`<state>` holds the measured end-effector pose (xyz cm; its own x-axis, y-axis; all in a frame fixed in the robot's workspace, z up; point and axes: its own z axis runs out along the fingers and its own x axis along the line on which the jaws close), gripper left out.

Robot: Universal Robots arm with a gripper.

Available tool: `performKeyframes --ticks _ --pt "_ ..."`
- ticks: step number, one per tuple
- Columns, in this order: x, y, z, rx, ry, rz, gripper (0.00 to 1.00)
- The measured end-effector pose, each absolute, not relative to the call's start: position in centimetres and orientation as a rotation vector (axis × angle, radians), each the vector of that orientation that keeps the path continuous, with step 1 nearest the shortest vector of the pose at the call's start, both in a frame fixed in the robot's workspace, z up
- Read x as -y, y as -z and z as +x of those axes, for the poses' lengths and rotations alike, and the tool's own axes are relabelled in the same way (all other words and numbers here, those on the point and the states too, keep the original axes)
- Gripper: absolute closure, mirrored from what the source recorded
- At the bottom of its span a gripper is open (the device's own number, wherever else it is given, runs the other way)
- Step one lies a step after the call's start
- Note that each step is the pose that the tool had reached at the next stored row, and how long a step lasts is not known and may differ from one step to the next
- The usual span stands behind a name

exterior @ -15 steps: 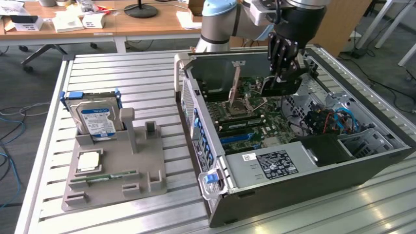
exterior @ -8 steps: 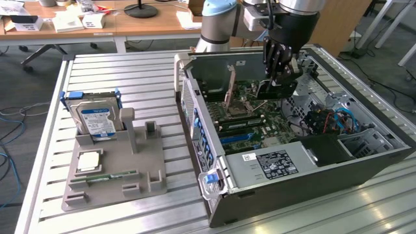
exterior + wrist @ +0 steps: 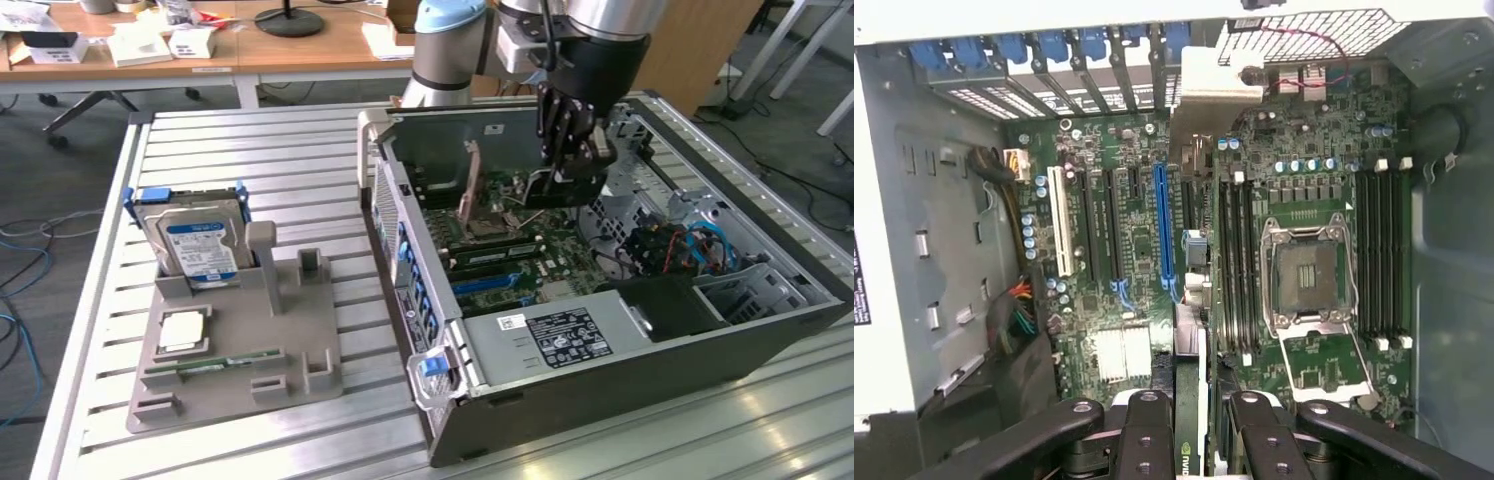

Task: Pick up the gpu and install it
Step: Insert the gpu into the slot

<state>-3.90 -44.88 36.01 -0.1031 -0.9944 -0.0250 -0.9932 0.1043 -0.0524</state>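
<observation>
Inside the open computer case (image 3: 694, 352), which lies on its side on the slatted table (image 3: 267, 150), the gripper (image 3: 566, 178) hangs over the motherboard (image 3: 1139, 250), clamped on the gpu (image 3: 1188, 430); the wrist view shows the card edge-on between the two black fingers (image 3: 1144, 430), a green strip running away from them toward its pale bracket (image 3: 1219, 85) at the case's rear wall; it stands just beside the long blue slot (image 3: 1165, 215), between that slot and the nearest memory slots (image 3: 1239, 250); whether its lower edge sits in a connector cannot be told.

Close around it are the white slot (image 3: 1061, 220) beyond the blue one; the open processor socket (image 3: 1309, 270) with its load plate (image 3: 1324, 365) flipped back; a row of blue clips (image 3: 1044, 45) along the rear wall; a bundle of coloured wires (image 3: 1019, 310) near the case wall. In the exterior view the power supply (image 3: 561, 335) sits at the near end of the case; blue cables (image 3: 705, 245) loop by the drive bays toward the exterior view's right.

Well apart, on the exterior view's left, a grey holder (image 3: 300, 340) carries the hard drive (image 3: 200, 245) standing upright, a square chip (image 3: 180, 330) lying flat, and a green memory stick (image 3: 214, 365) lying flat nearer the camera.
</observation>
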Motion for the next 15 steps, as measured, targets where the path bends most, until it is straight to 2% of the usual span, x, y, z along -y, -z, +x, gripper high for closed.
performKeyframes --ticks 15 --pt "44.9 -33.3 -4.1 -2.298 0.028 -2.070 0.73"
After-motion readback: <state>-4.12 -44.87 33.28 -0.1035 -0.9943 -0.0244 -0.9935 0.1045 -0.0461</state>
